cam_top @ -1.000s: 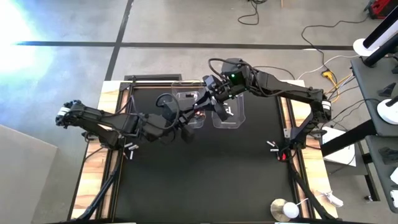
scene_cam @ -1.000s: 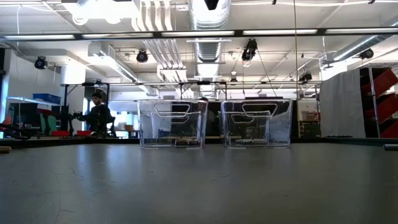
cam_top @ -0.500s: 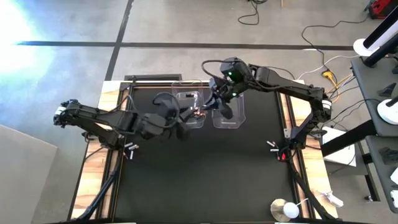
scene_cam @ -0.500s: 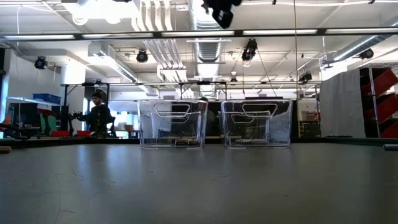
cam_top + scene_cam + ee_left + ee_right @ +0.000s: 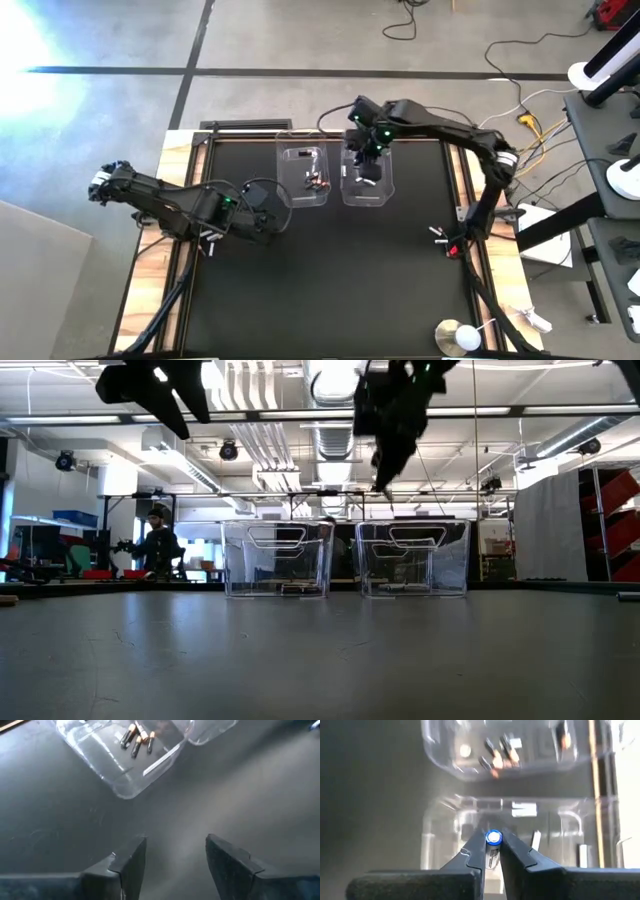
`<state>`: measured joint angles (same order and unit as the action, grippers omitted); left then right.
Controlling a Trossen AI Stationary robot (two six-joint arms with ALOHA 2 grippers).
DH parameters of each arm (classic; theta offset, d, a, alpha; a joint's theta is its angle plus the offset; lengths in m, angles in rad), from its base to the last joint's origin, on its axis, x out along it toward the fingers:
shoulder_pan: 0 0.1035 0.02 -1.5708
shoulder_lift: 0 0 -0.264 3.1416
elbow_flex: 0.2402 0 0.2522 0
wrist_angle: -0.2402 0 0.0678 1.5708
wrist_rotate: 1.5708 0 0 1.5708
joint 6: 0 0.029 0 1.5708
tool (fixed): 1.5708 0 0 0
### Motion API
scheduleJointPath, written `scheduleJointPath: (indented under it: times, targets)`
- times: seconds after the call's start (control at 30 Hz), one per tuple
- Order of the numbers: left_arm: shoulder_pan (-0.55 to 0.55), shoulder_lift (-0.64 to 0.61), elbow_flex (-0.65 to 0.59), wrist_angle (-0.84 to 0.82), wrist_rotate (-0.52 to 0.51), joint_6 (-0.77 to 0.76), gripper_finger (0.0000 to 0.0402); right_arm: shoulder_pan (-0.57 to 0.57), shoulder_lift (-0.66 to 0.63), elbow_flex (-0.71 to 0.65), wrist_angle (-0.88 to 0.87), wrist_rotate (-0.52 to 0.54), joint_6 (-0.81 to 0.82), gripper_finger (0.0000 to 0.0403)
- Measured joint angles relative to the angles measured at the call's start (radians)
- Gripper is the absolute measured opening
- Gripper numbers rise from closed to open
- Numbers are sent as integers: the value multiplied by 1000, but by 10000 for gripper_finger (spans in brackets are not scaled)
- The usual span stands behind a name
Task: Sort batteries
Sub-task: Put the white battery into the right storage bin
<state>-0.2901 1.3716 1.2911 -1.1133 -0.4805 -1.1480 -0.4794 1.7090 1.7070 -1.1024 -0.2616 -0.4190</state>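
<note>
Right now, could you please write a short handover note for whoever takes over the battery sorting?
Right gripper: fingers shut on a white battery, raised above the right tub.
Left gripper: fingers open, empty, over bare mat beside the left tub.
Done: several dark batteries lie in the left tub; a few white ones lie in the right tub.
Left: drop the held battery, likely into the right tub. Loose batteries visible at the mat's left and right edges.
</note>
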Motion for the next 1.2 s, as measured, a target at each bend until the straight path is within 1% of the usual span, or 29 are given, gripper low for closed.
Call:
scheduleJointPath:
  times: [0.13, 0.3, 0.4, 0.47, 0.53, 0.67, 0.83, 1.2]
  targets:
    - [0, 1, 0, -8, 1, -6, 182, -50, 79, -52, 9, 2, -49, 26]
    - [-2, 1, 0, -7, 1, -25, 181, -115, 169, -107, 12, 17, -53, 26]
    - [-2, 1, 0, -4, 1, -25, 181, -125, 208, -111, 22, 76, -55, 26]
    - [-2, 1, 0, -2, -6, -25, 181, -124, 231, -111, 39, 138, -68, 26]
    - [-2, 1, 0, -1, -12, -25, 181, -123, 251, -111, 58, 170, -89, 26]
    - [-2, 1, 0, 2, -31, -25, 181, -122, 268, -111, 64, 191, -129, 27]
    - [-1, 1, 0, 5, -34, -24, 181, -119, 284, -122, 66, 203, -135, 27]
    - [-1, 1, 0, 5, -58, -21, 181, -119, 291, -199, 135, 206, -149, 28]
